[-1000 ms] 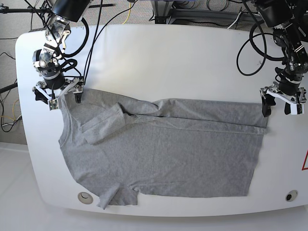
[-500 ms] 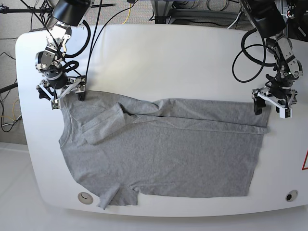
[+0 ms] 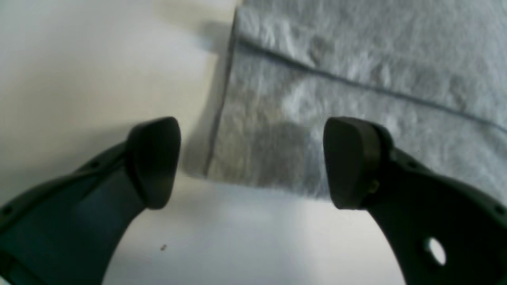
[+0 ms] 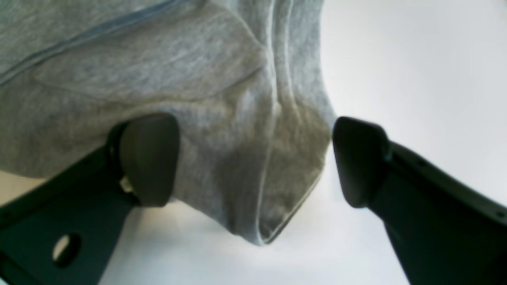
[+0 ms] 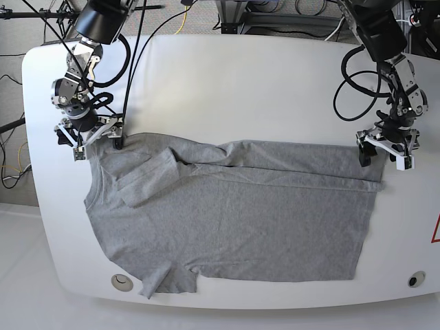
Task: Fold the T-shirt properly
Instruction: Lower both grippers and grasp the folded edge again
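- One garment fills the near half of the tabletop (image 5: pixel 227 75): the T-shirt (image 5: pixel 234 220) lies flat with its long axis running left to right, neck to the left, hem to the right, and its far edge already turned over in a narrow band.
- Both far corners of that band sit right at a gripper, so neither arm has any reach to make up; the coming move turns on this.
- At the far right corner, the left gripper (image 5: pixel 386 147) hangs with its fingers spread wide and holding nothing; in its wrist view the hem corner lies between and just ahead of the fingertips (image 3: pixel 152 162).
- At the far left corner, the right gripper (image 5: pixel 91 136) is likewise spread wide; its wrist view shows the bunched shoulder corner lying in the gap, one pad over cloth, the other over bare tabletop.
- Judging by this, both would need to drop and pinch together, then carry the far edge toward the near side.
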You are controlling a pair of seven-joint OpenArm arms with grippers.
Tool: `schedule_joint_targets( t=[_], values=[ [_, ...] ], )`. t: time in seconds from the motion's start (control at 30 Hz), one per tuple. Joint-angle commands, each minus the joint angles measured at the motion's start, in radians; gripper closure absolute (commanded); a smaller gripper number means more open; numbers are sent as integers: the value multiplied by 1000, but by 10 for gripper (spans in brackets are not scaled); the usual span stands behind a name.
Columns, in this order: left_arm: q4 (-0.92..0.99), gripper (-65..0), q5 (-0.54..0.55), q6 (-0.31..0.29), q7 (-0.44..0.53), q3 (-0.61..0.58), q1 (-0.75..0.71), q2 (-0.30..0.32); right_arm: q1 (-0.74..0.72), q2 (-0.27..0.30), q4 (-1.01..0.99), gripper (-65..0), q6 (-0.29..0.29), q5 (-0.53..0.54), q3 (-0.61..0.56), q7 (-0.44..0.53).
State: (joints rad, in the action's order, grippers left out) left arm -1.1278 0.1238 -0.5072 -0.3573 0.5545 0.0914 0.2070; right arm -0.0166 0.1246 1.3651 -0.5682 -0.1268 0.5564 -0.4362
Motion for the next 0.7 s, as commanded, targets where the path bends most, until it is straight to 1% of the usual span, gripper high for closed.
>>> schedule_joint_targets(
  t=[0.0,0.1,0.17,0.3,0.33,0.37,0.4,0.43,0.47,0.5,0.53,0.57,0.6,0.63,0.67],
  values=[
    [4,-540,12,-3,39,-21,14,13,-9,11,-5,-569,6,-6,3,1],
    [7,-538,12,-3,45,-27,11,13,-6,11,-8,-558,3,-6,3,1],
    [5,-538,12,-3,45,-27,8,13,-4,11,-8,-516,3,-6,3,1],
    [5,-537,12,-6,45,-27,8,13,7,11,-8,-375,1,-4,3,1],
    [5,-532,12,-9,45,-27,8,13,7,10,-8,-329,1,-4,3,1],
    [5,-523,12,-9,45,-27,8,13,7,10,-8,-296,1,-4,3,1],
    [4,-502,12,-11,45,-27,8,13,7,10,-8,-247,1,-4,3,1],
    [4,-476,12,-14,45,-27,6,13,8,10,-8,-213,1,-4,3,1],
    [4,-418,12,-26,45,-27,6,13,8,8,-8,-146,1,-4,3,1],
    [4,-379,12,-38,45,-27,6,13,10,8,-8,-112,1,-4,3,1],
    [4,-323,12,-51,45,-27,6,13,10,8,-8,-74,1,-4,3,1],
    [4,-249,12,-63,45,-26,6,13,10,8,-8,-39,1,-4,3,1],
    [4,-204,12,-67,43,-24,6,13,11,8,-8,-30,1,-4,1,1],
    [4,-113,12,-69,42,-24,6,13,19,10,-8,-30,1,-4,0,1],
    [4,-60,12,-69,42,-24,6,13,27,10,-8,-37,1,-4,0,1]
  ],
)
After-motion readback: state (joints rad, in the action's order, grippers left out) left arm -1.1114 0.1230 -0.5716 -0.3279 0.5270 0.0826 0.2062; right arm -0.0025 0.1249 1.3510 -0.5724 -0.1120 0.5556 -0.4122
